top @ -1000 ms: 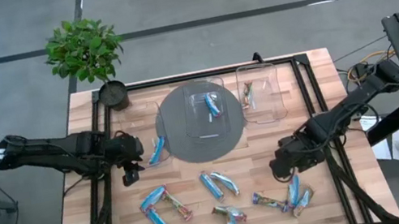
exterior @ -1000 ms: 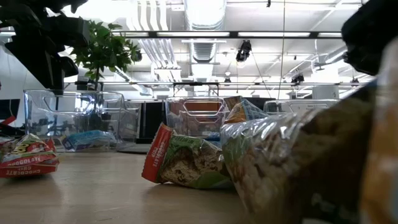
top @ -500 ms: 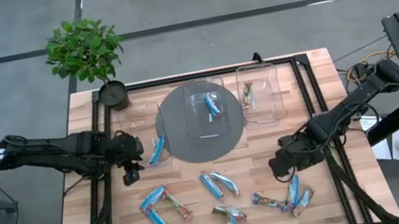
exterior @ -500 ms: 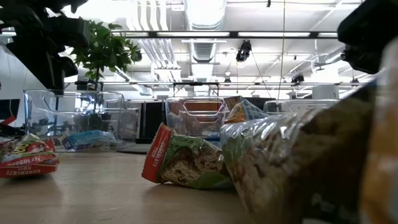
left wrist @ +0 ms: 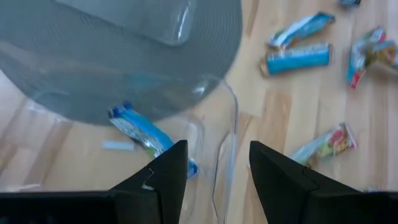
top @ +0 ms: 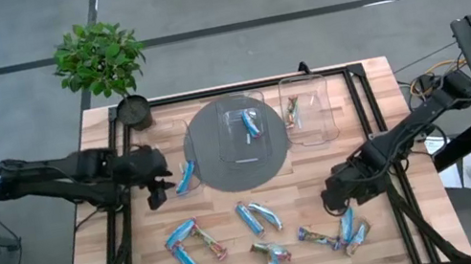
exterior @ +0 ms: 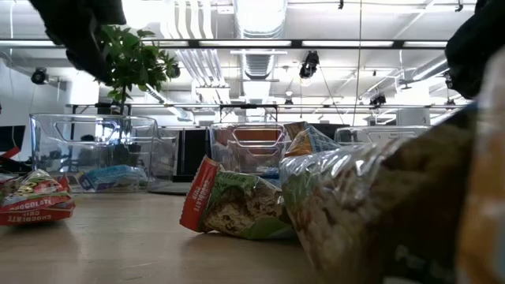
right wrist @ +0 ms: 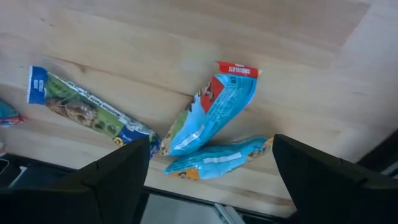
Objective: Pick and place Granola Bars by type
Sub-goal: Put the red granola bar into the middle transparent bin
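Several granola bars lie loose on the near half of the table, among them a blue pair (top: 258, 215), a red-ended one (top: 182, 234) and a cluster (top: 350, 227) at the near right. One blue bar (left wrist: 151, 133) lies inside the left clear container (top: 181, 164). Another bar (top: 250, 122) is in the middle container, and a third (top: 293, 109) in the right one. My left gripper (left wrist: 214, 177) is open and empty, hovering at the left container's near rim. My right gripper (right wrist: 211, 142) is open and empty above a red-and-blue bar (right wrist: 214, 112) and a blue bar (right wrist: 217, 158).
A round grey mat (top: 213, 170) lies under the middle container (top: 245, 128). A potted plant (top: 103, 63) stands at the far left corner. Black frame rails (top: 361, 100) run along the table's sides. In the low view, bars (exterior: 237, 207) sit close to the camera.
My left gripper has risen and shifted a little toward the table's far edge, staying open beside the left container. The bars have not moved.
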{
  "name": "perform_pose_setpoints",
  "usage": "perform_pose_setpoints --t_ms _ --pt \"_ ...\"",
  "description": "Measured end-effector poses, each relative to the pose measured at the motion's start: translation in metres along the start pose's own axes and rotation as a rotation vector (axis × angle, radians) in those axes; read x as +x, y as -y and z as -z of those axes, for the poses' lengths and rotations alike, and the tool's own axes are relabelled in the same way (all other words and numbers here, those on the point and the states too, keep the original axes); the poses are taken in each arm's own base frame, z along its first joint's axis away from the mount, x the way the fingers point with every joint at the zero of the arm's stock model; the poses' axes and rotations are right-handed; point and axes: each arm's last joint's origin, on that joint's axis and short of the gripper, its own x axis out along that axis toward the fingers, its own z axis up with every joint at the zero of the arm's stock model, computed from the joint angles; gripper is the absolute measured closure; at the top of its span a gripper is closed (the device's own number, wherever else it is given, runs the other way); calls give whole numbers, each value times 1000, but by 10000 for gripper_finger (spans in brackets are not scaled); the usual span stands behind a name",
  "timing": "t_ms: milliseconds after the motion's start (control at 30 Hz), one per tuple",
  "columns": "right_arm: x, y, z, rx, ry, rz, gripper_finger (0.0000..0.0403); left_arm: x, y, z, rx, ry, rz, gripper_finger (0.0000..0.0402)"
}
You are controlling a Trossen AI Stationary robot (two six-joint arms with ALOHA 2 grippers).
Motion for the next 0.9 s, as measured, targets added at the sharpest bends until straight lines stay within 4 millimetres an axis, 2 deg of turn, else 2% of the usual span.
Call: perform_pose_setpoints --t_ms 233,567,900 --pt "15 2 -3 16 -66 -53 74 -6 1 -3 -18 22 3 245" --pt "19 6 -3 38 -71 -30 74 -6 -1 -4 -17 39 -33 245" --pt "42 5 -10 92 -75 -18 74 -6 -2 -4 5 52 -75 245"
